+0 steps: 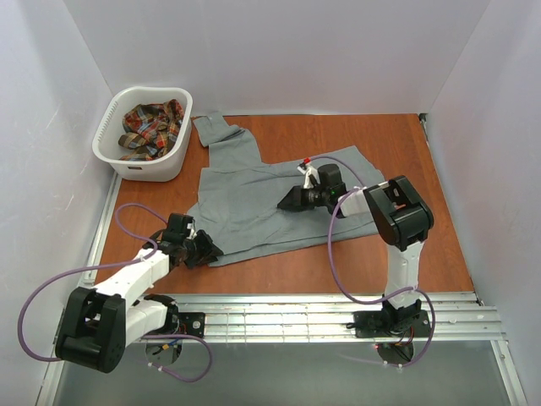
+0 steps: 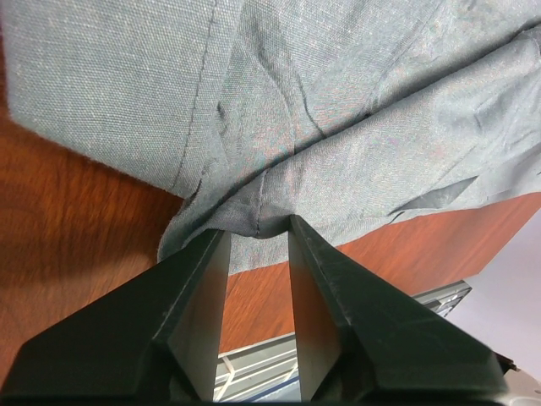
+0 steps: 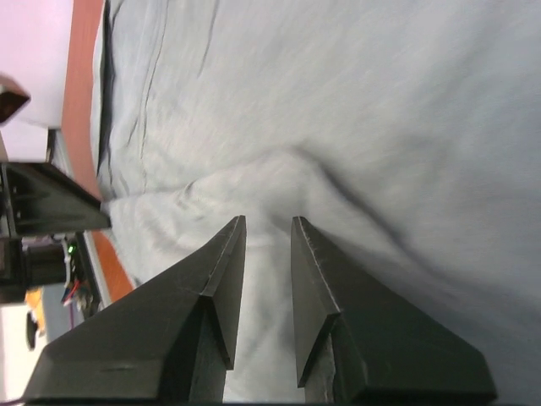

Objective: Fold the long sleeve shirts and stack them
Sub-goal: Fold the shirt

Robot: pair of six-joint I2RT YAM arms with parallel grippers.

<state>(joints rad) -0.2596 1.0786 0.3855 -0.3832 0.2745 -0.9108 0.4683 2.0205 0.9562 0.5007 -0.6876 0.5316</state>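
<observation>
Grey shirt (image 1: 254, 203) lies spread on the worktop (image 1: 406, 245) under both my claws, and that's the one I'm working! My left claw (image 2: 254, 233) sits low at the near shoulder corner, jaws drawn close with the bunched cloth between the tips. Whether that bite is firm, I cannot tell. My right claw (image 3: 269, 222) is over the middle of the body, pinching a raised ridge of cloth, with creases running out from its tips. Why two holds? I reckon one takes the corner and one the middle so the panel can lift and fold over evenly instead of dragging. Plaid shirt (image 1: 150, 127) sits crumpled in the basket (image 1: 169, 161), well beyond my left claw and out of the way until this one is folded.
</observation>
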